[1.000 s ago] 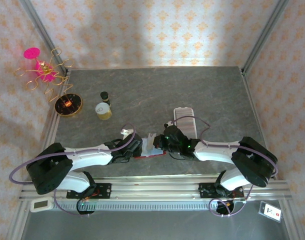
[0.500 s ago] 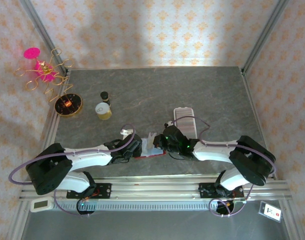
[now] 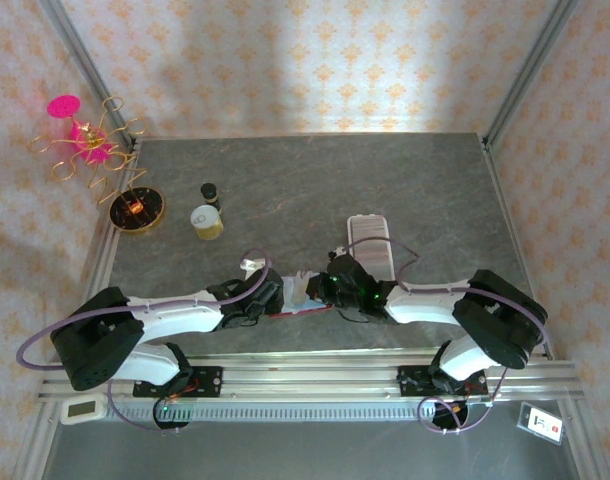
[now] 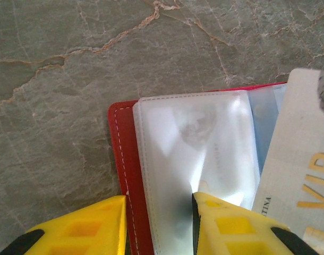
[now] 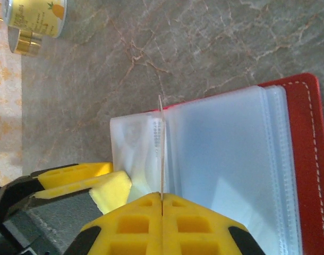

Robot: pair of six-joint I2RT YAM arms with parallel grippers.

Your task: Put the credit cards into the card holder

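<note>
Mid-insertion: grips one thin pale rectangular credit card, edge-on, in the fully closed right gripper, poised at the clear sleeves of the small red leather-like card holder, open at lower centre of the overhead frame. Straddles its left edge with the part-open left gripper. Counts one holder, one card, not yet seated; cannot tell whether other sleeves are filled

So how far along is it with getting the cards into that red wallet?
Partway. Done: the card holder lies open, clear sleeves up. In hand: the right tool pinches a card edge-on over the sleeves, while the left tool straddles the holder's edge. Left: sliding that card into a pocket.
</note>
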